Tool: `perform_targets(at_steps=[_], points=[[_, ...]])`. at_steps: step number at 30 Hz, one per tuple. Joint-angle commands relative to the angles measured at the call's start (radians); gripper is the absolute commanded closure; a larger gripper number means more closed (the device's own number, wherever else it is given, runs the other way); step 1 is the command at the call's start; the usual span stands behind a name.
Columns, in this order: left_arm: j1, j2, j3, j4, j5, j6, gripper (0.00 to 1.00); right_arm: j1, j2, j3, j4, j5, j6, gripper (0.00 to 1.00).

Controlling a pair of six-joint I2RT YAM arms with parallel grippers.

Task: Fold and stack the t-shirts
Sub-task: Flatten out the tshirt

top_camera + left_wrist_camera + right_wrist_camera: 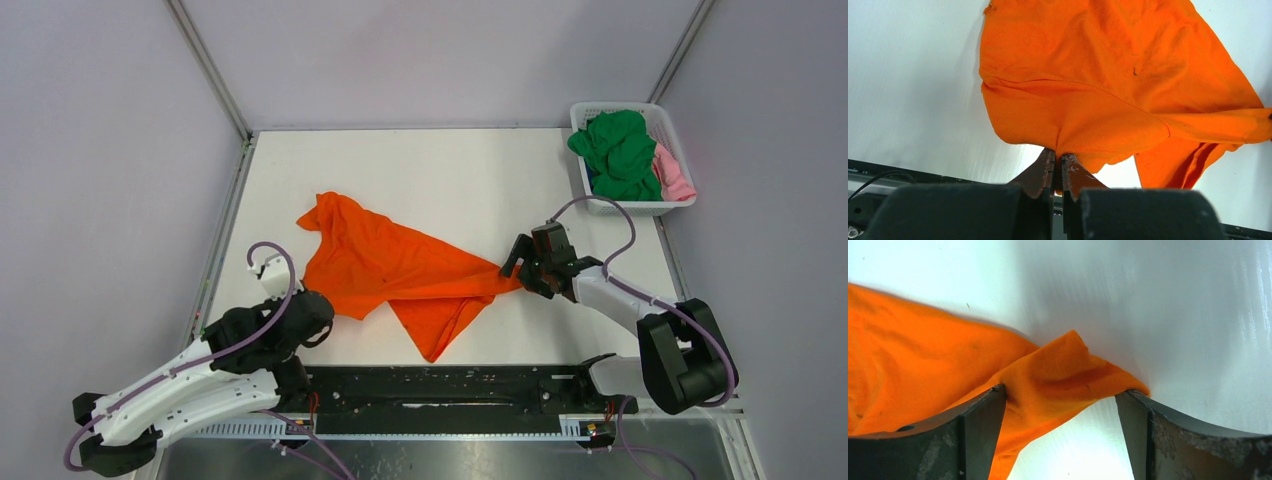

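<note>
Crumpled across the middle of the white counter [450, 170]: bright orange soft cloth t-shirt [390, 270]. Near-left hem pinched in the left end effector [1058, 157], jaws closed tight on the cloth. Right-hand corner drawn to a point between the fingers of the right end effector [1060, 395], spread wide either side, not clamped. Far right: white plastic lattice basket [600, 205] holding a green t-shirt [620, 150] and a pink t-shirt [675, 175].
</note>
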Motion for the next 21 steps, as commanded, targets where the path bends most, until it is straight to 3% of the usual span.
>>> perform_targets(at_steps=[1,5,14,18,21], points=[[0.004,-0.002,0.032,-0.012,-0.053,-0.030,1.00,-0.004,-0.021,-0.036,-0.014,0.071,0.077,0.12],[0.004,-0.003,0.022,-0.011,-0.062,-0.046,1.00,-0.004,-0.064,-0.086,0.004,0.126,0.110,0.15],[0.004,0.001,0.020,0.020,-0.078,-0.034,1.00,-0.004,-0.069,-0.129,0.074,0.135,0.101,0.43],[0.004,-0.009,0.023,0.022,-0.088,-0.040,1.00,-0.003,-0.040,-0.139,0.113,0.113,0.079,0.60],[0.004,-0.030,0.044,0.021,-0.107,-0.039,1.00,-0.004,-0.077,-0.147,0.151,0.113,0.059,0.83]])
